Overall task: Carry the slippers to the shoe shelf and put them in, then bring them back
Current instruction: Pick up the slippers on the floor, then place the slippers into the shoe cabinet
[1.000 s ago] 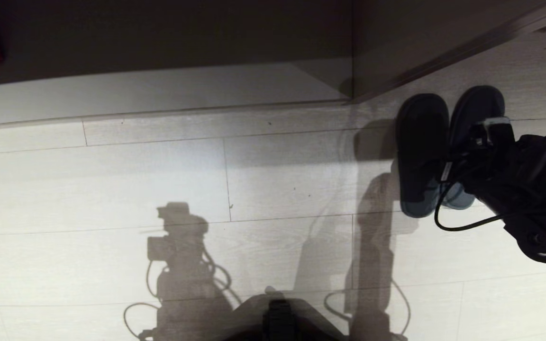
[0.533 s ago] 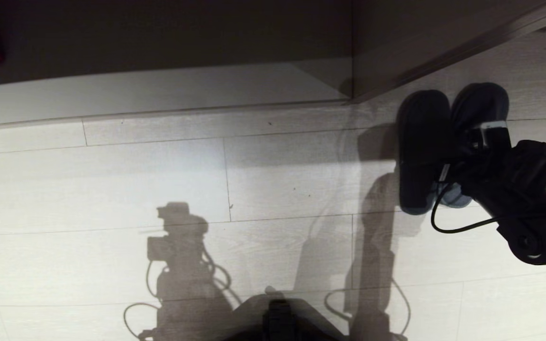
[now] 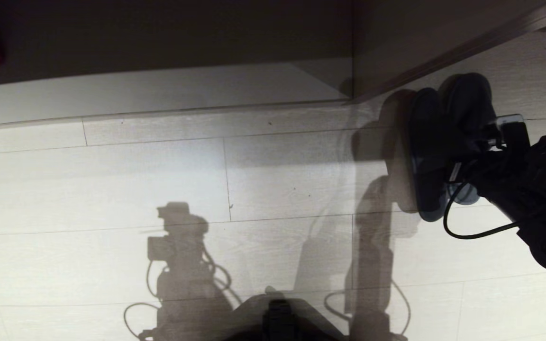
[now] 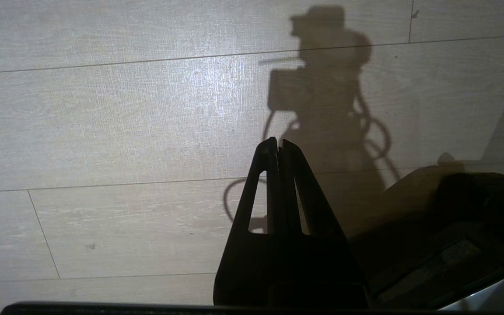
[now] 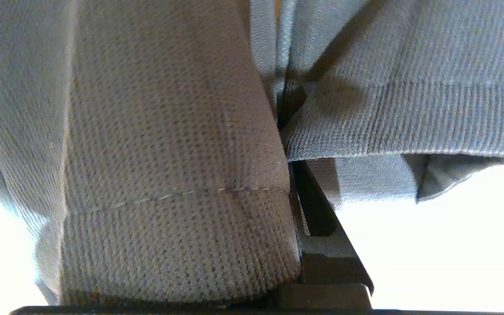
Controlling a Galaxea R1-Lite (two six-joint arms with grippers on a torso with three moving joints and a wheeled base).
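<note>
My right gripper has its jaws pinching both slippers by their inner strap edges, beside the shoe shelf corner. I worry that thin fabric hold could slip, dropping one.

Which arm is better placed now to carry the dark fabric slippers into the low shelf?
The right arm. Its claw is shut on the dark grey-blue fabric slippers, close to the low grey-beige shoe shelf. The left claw is shut on nothing above bare floor.
</note>
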